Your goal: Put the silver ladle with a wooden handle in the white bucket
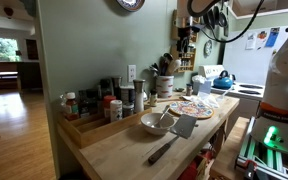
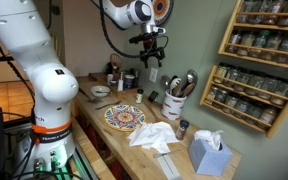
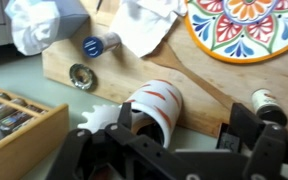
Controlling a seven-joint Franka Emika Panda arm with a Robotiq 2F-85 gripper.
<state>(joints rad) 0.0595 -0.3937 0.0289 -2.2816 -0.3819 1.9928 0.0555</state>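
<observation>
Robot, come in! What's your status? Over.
Claw open, empty, high above counter. Ladle, likely, lying in shallow bowl, too small to confirm. White bucket upright, crowded with tools.

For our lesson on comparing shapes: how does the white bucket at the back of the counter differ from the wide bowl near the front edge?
The white bucket is tall and narrow; the bowl is wide and shallow. The white bucket holds several tools standing upright; the bowl holds one utensil leaning on its rim. Both are round, pale and open-topped.
</observation>
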